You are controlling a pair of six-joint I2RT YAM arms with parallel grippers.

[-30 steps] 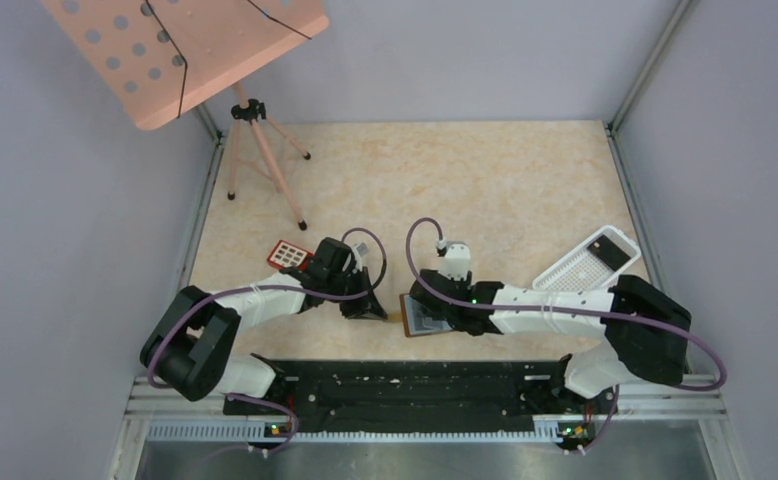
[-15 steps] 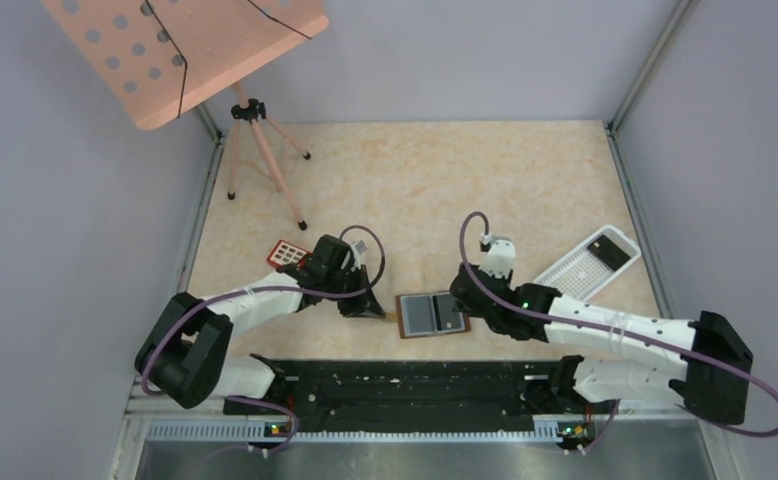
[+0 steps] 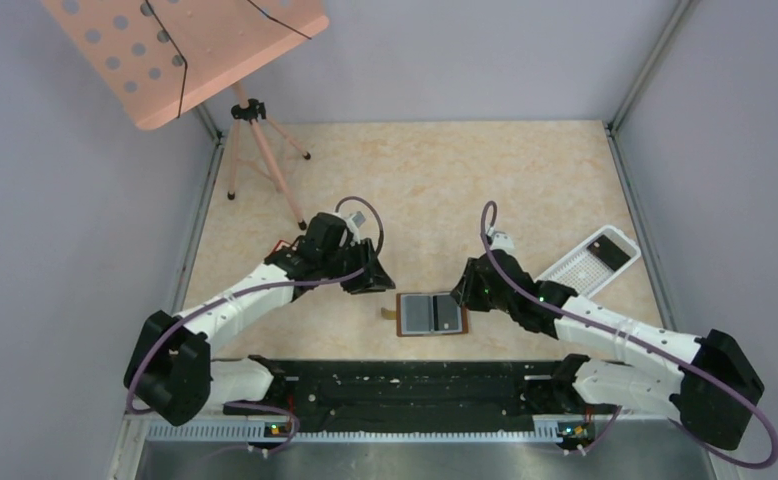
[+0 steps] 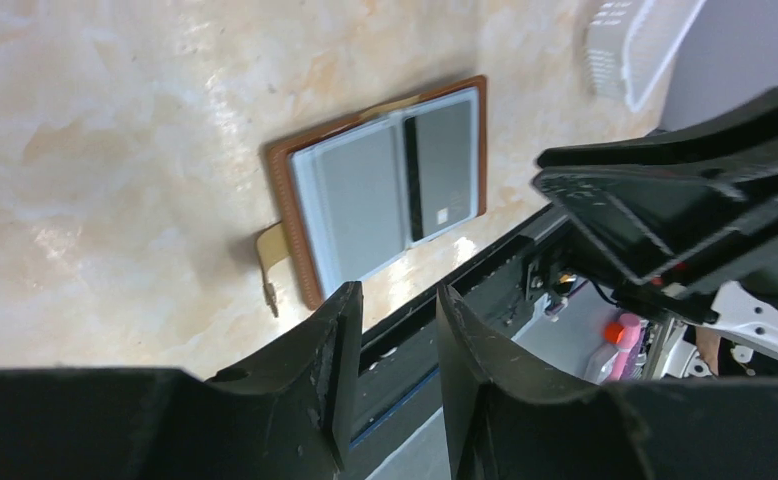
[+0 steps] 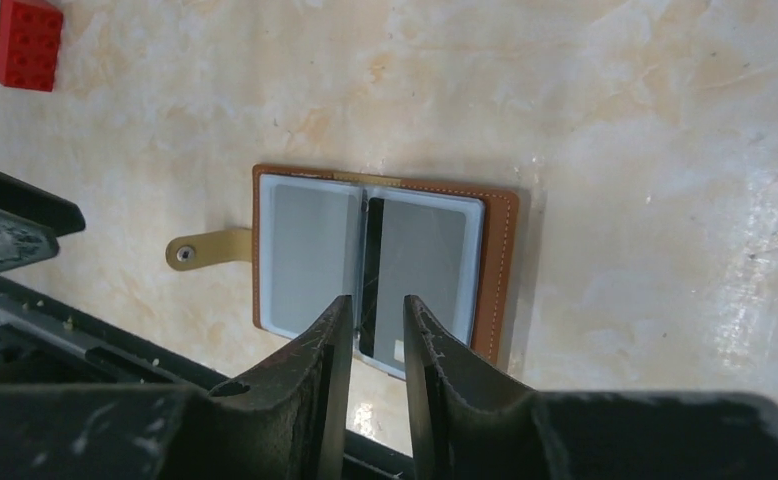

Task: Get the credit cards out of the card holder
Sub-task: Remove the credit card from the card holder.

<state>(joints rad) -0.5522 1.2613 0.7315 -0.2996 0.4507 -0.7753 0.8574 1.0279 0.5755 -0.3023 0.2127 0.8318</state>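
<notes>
The card holder (image 3: 431, 314) lies spread open and flat on the table, brown rim outward, with its small tab (image 5: 193, 252) sticking out to one side. Two grey faces fill its blue-grey pockets. The one with a dark stripe (image 5: 420, 260) looks like a credit card. My left gripper (image 3: 370, 278) hovers just left of the holder and is open, its jaws (image 4: 397, 300) empty. My right gripper (image 3: 470, 290) hangs at the holder's right edge. Its fingers (image 5: 377, 305) stand a narrow gap apart with nothing between them. Neither gripper touches the holder.
A white perforated tray (image 3: 590, 262) lies at the right with a dark card-like piece in it. A red keypad-like block (image 5: 15, 40) sits left of the holder, mostly hidden under the left arm in the top view. A pink music stand's tripod (image 3: 265, 150) stands at the back left.
The right gripper has drawn back to the right off the card holder and narrowed. The left gripper has lifted away, moved up and opened. The holder now lies open and uncovered.
</notes>
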